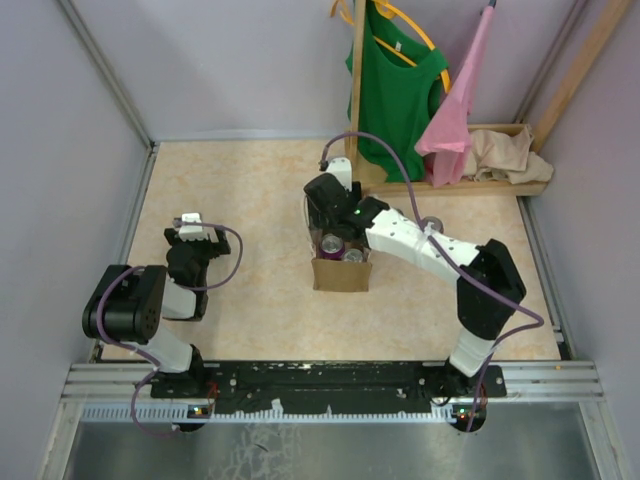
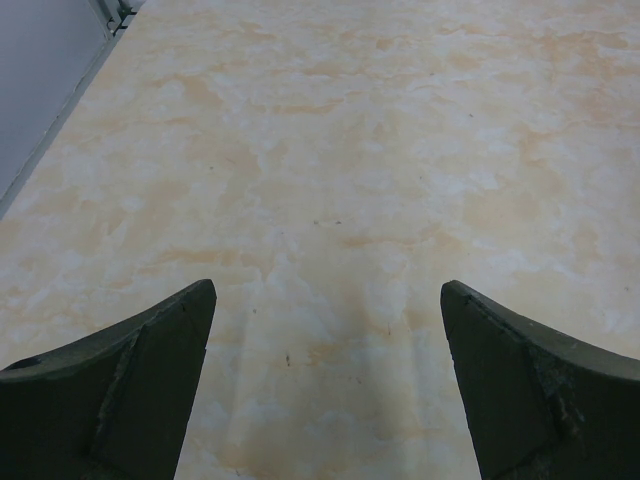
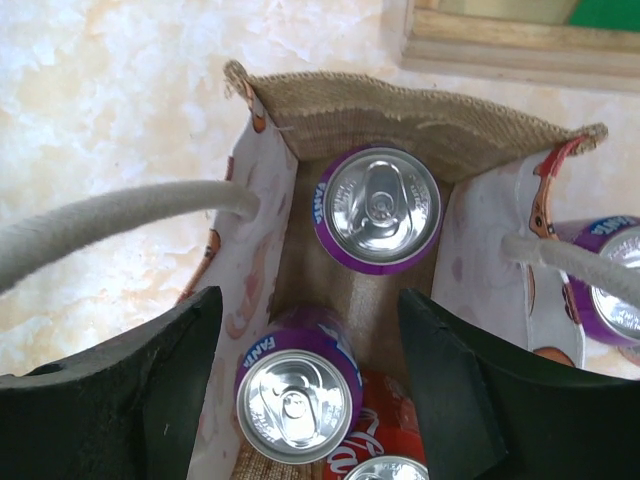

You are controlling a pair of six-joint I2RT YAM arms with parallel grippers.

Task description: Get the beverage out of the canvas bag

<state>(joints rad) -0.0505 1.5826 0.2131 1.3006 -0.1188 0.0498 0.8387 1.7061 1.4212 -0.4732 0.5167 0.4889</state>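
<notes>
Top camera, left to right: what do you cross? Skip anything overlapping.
left arm → canvas bag → can outside the bag → beige cloth. Skipped for overlap: right arm, hanging clothes.

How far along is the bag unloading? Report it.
Done: an outer purple can stands outside the canvas bag. In hand: the right gripper hangs open over the bag, holding nothing. Remaining: far purple can, near purple can and red can inside. Left gripper open, idle.

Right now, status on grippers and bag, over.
Left gripper open over beige table. Right gripper open above tan canvas bag; purple soda cans inside, none gripped. Pale rope handles flank fingers.
</notes>
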